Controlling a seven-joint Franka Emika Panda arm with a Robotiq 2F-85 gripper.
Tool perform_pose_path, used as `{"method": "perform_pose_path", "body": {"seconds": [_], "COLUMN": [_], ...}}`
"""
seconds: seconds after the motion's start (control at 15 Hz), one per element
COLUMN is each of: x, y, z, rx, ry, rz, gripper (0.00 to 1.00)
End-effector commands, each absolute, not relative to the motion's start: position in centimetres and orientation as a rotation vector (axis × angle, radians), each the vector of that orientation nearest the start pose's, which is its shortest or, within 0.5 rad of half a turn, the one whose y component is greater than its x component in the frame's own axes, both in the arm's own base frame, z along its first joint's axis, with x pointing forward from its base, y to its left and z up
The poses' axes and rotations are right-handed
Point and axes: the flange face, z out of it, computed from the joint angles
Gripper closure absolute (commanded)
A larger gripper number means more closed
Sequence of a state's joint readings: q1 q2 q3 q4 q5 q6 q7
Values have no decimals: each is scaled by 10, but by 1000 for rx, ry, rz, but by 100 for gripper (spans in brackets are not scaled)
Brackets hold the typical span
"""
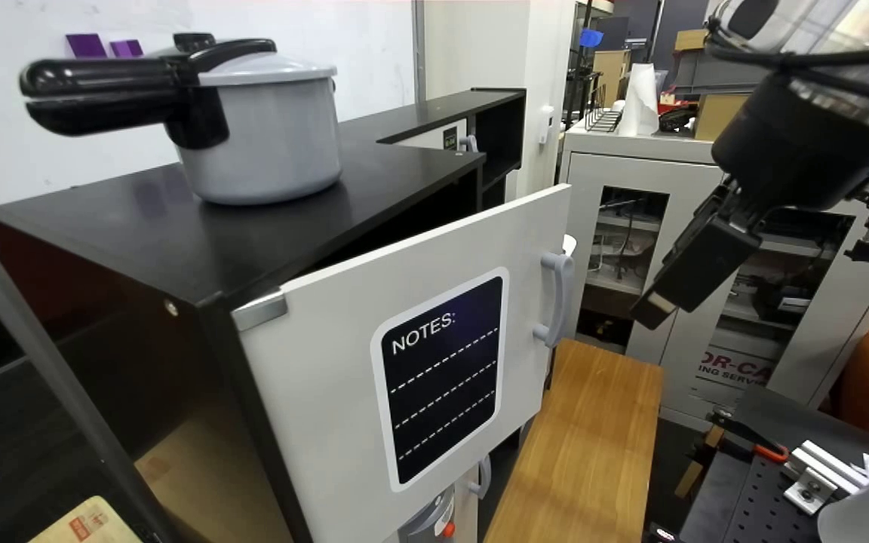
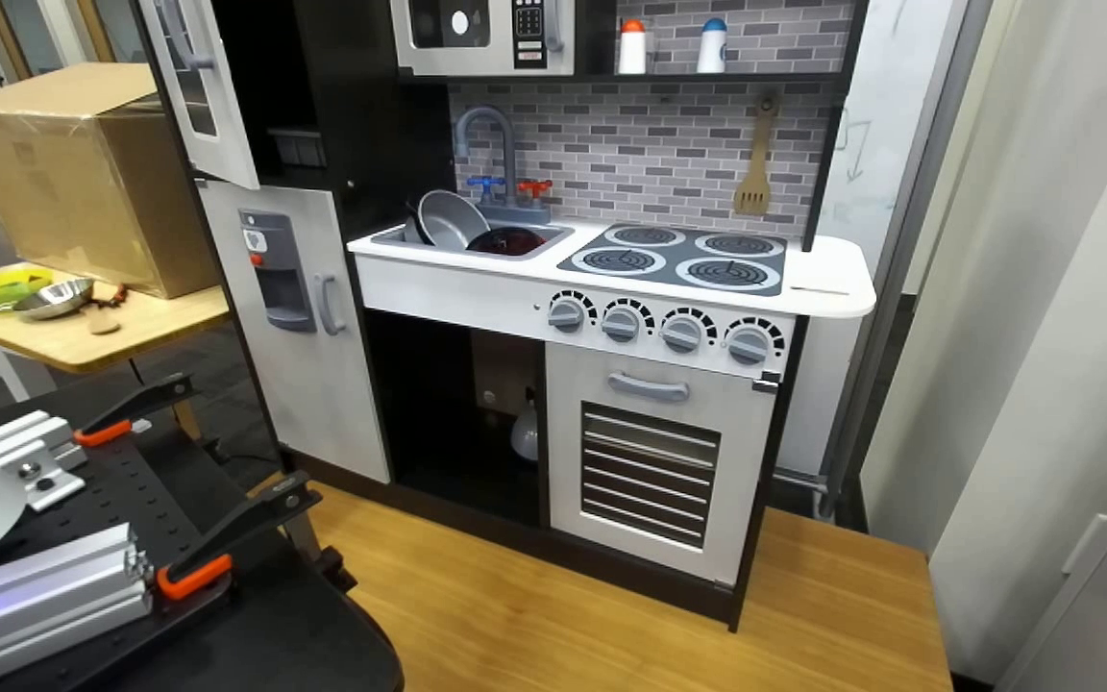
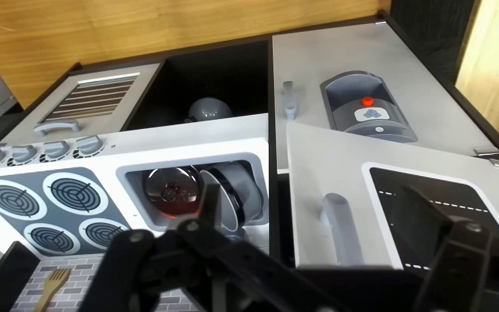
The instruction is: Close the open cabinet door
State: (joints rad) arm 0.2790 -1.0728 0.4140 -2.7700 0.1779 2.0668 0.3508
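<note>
notes door (image 1: 419,366): stood ajar, left of gripper (image 1: 653,308) in an exterior view
handle (image 1: 561,298): sat at door's right edge there
gripper: fingers (image 3: 209,206) were spread, apart from handle
gray pot (image 1: 265,139): stood left, on cabinet top (image 1: 178,241)

You get bright, even light in both exterior views, with soft shadows. In an exterior view the whiteboard (image 1: 253,19) glows almost washed out, and the black cabinet top (image 1: 155,219) hands you dull reflections beside the pot (image 1: 265,143). In an exterior view the lower compartment (image 2: 438,418) falls into near-black, and a pale violet sheen lies along the aluminium profile (image 2: 44,596). The play kitchen (image 2: 448,284) tapers toward the bottom of your frame. In your wrist view the gripper fingers (image 3: 210,206) loom dark and blurred, out of focus; the burners (image 3: 76,193) beyond look sharper.
</note>
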Motion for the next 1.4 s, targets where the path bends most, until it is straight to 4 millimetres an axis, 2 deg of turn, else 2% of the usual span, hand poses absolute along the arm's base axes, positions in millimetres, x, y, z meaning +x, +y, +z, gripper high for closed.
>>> {"method": "perform_pose_path", "body": {"seconds": [0.0,0.13,0.2,0.73,1.07,1.33], "x": [220,223,218,217,224,218], "y": [202,205,201,201,215,234], "z": [496,494,496,497,507,496], "rx": [-3083,-3065,-3078,-3076,-3035,-3049], "ry": [-303,-345,-287,-288,-132,-90], "rz": [-705,-714,-700,-705,-953,-1039], "gripper": [0,0,0,0,0,0]}}
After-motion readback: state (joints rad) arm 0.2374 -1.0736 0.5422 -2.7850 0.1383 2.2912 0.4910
